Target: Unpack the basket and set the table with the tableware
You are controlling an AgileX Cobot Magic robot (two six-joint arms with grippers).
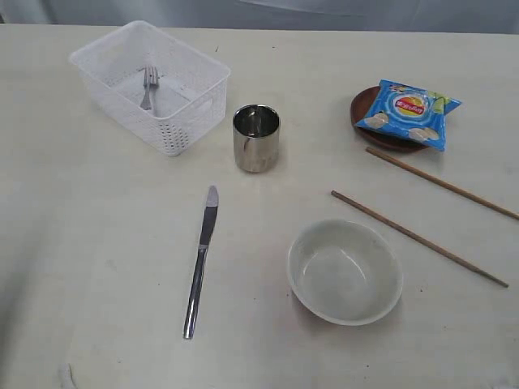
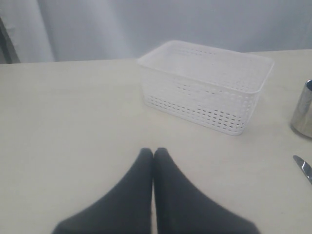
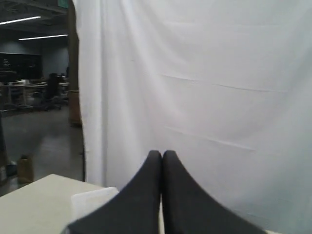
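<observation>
A blue chip bag (image 1: pixel 409 113) lies flat and label-up toward the far right of the exterior view, turned at a slant. It carries a round red-and-yellow logo, pictures of pale chips and a green patch at one corner, and its ends are crimped. A white curtain (image 3: pixel 219 97) hangs in soft folds behind the scene and fills most of the right wrist view. Past its edge stands a brown upright post (image 3: pixel 73 63), and beyond that a dim room shows: bright strip lights (image 3: pixel 22 20) on the ceiling, desks (image 3: pixel 24 87) with blurred clutter, a dark glossy floor (image 3: pixel 44 141) and a small brown box (image 3: pixel 24 168) standing on it.
</observation>
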